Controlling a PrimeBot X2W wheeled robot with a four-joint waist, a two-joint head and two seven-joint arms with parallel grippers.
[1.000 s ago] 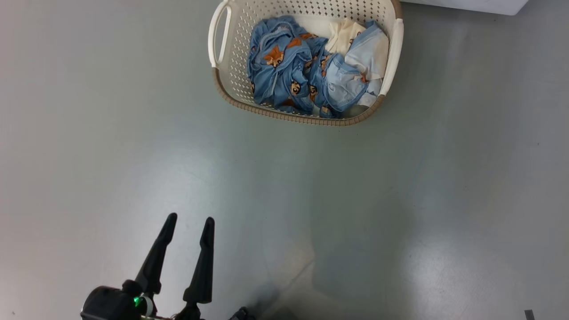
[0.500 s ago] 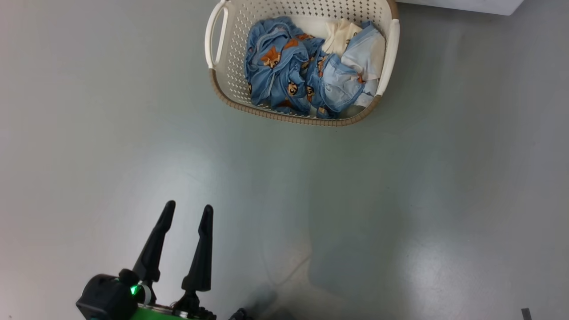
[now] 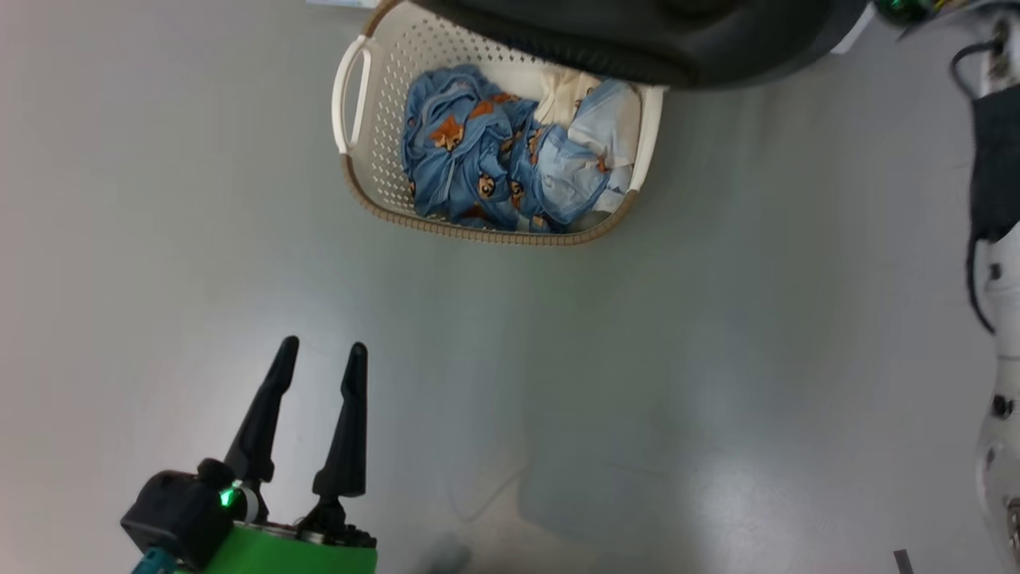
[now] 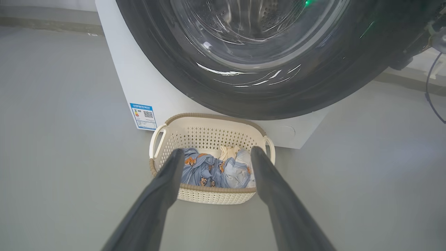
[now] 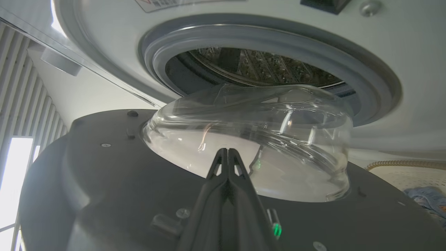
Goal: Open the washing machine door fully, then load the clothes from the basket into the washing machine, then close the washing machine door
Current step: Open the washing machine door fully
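Observation:
The cream basket (image 3: pixel 478 233) stands on the floor holding the blue printed and pale clothes (image 3: pixel 478 159). The washing machine door (image 3: pixel 637 40) hangs part open, its black rim over the basket's far side. My left gripper (image 3: pixel 324 347) is open and holds nothing, well short of the basket. The left wrist view looks between its open fingers (image 4: pixel 167 181) at the basket (image 4: pixel 209 116), the door (image 4: pixel 244 94) and the white washing machine (image 4: pixel 156 90). My right gripper (image 5: pixel 227 150) is shut, its tips at the door's inner face (image 5: pixel 104 181) beside the glass bowl (image 5: pixel 261 139). Behind are the grey gasket (image 5: pixel 366 76) and steel drum (image 5: pixel 261 68).
The grey floor spreads wide on every side of the basket but the far one. My pale right forearm (image 3: pixel 1000 239), with a dark cable, runs down the right edge of the head view. A blue sticker (image 4: pixel 143 116) sits low on the washer front.
The head camera has moved, so the basket sits lower and further left in the picture. The door's black rim and my right forearm have come into view. The left gripper stays open.

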